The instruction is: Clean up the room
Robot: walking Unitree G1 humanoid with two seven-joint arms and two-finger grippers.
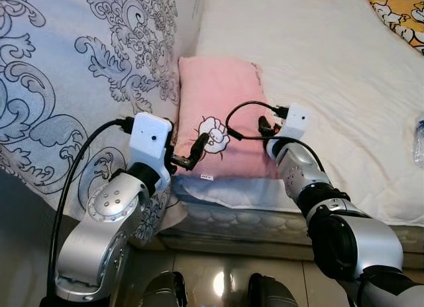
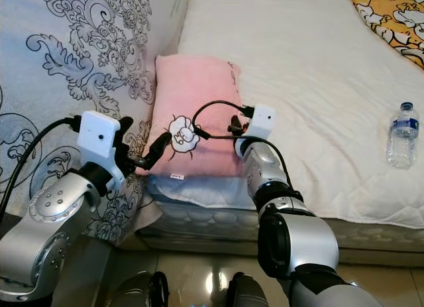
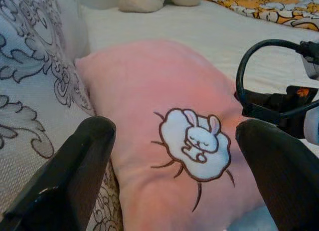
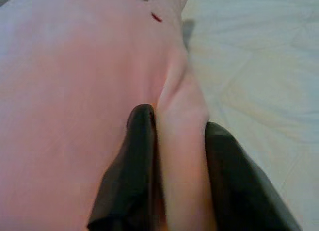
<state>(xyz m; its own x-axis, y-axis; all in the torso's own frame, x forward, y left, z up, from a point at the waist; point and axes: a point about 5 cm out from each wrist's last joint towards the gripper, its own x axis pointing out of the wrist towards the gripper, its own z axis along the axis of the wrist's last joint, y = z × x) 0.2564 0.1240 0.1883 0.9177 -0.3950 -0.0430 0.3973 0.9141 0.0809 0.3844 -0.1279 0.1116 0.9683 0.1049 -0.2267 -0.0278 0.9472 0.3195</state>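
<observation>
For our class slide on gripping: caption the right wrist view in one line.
Right gripper pinches a fold of the pink pillow on the white bed.

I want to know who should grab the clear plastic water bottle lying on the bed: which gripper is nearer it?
Right. The right gripper is pinching the pink pillow's edge, on the water bottle's side; the left gripper sits open at the pillow's far side.

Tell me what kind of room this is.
Most likely a bedroom: a bed with a white quilted cover, a pink pillow with a bunny patch gripped by the right gripper, and a patterned duvet heaped beside it.
</observation>
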